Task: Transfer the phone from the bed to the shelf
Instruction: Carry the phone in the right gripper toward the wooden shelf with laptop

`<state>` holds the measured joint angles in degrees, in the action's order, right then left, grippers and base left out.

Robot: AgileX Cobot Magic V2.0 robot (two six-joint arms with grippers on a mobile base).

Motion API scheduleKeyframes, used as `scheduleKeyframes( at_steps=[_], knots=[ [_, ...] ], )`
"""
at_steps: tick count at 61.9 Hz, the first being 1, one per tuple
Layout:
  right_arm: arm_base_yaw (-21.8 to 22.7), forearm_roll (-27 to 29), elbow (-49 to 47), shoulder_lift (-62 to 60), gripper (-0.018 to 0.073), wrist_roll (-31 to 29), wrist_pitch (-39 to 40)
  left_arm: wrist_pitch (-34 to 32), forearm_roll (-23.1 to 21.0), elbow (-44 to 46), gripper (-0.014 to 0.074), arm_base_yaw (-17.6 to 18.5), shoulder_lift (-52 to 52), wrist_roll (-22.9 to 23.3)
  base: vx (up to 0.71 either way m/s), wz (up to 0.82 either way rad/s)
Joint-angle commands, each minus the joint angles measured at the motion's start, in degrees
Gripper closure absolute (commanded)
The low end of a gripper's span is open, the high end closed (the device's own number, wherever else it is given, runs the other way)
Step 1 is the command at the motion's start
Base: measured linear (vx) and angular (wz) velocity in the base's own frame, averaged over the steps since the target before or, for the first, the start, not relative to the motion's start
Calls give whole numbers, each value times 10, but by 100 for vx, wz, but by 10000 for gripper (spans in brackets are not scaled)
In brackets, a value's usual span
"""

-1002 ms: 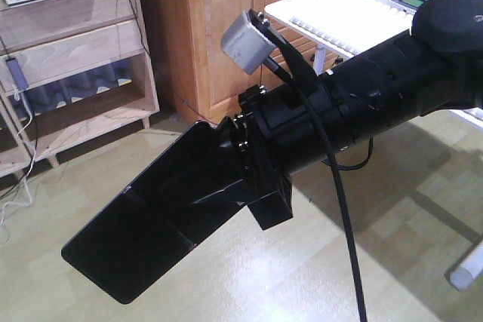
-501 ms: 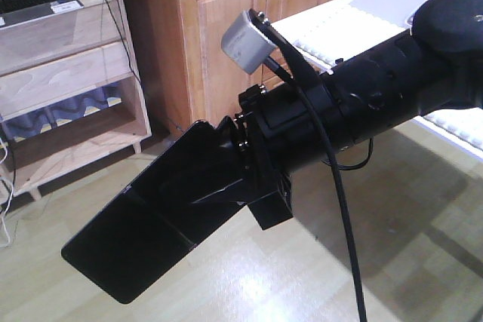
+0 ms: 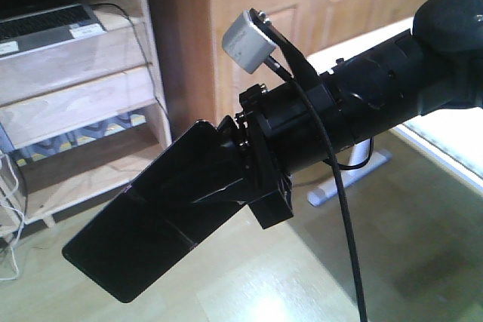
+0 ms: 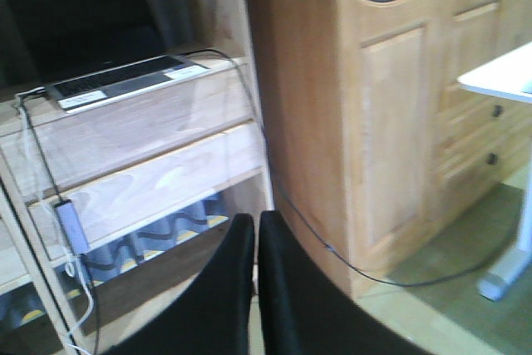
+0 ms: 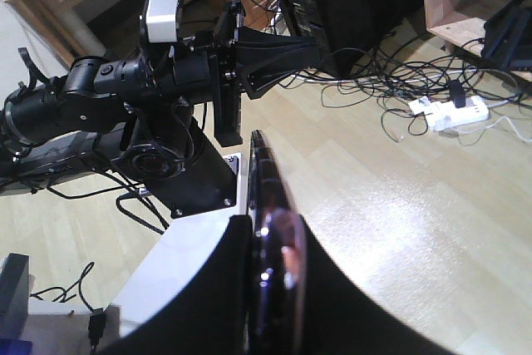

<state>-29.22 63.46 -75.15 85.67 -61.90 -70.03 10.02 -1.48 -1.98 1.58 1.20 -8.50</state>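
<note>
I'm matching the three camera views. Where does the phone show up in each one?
Front view: phone lower left, held by the right gripper.
Left wrist view: not in it.
Right wrist view: phone edge-on at bottom centre, in the gripper.
Shared landmark: laptop on the shelf, upper left in front and left wrist views; not in the right wrist view.

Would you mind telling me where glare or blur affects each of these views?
Front view: glare on the floor, the phone very dark. Left wrist view: soft all over, the shelf hazy. Right wrist view: floor glare, the phone's edge blurred near the lens.
</note>
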Motion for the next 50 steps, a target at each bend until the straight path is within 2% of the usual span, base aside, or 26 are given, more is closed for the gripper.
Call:
scheduleKeyframes(
  at_steps=[1,50],
  knots=[
    [2,47,-16,-21,562,0,-36,-43,-5,13,595,2,2,3,40,30],
    [2,47,-16,-21,562,0,-36,-43,-5,13,595,2,2,3,40,26]
  ],
)
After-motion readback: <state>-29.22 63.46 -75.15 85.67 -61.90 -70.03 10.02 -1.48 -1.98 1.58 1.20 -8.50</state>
